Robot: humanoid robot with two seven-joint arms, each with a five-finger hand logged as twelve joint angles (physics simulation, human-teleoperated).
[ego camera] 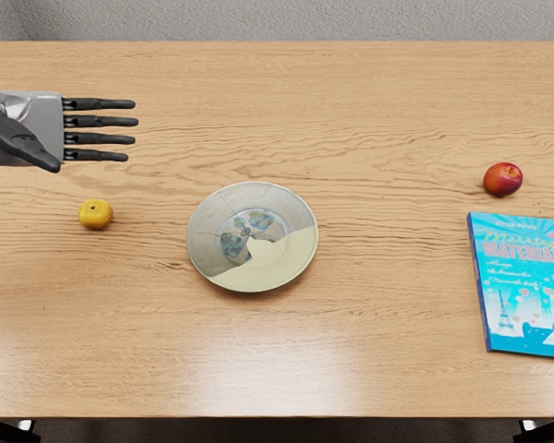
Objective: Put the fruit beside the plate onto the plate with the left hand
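Observation:
A small yellow-orange fruit (95,214) lies on the wooden table a short way left of the patterned grey and cream plate (295,245). Nothing rests on the plate. My left hand (97,129) comes in from the left edge and hovers above and behind the yellow fruit. Its four black fingers (102,121) stretch straight to the right and the thumb points down-right, so it is open and holds nothing. It is apart from the fruit. A red apple (503,178) sits far to the right, away from the plate.
A blue book (526,282) lies at the right edge of the table (351,101), below the red apple. Bare wood stretches around the plate.

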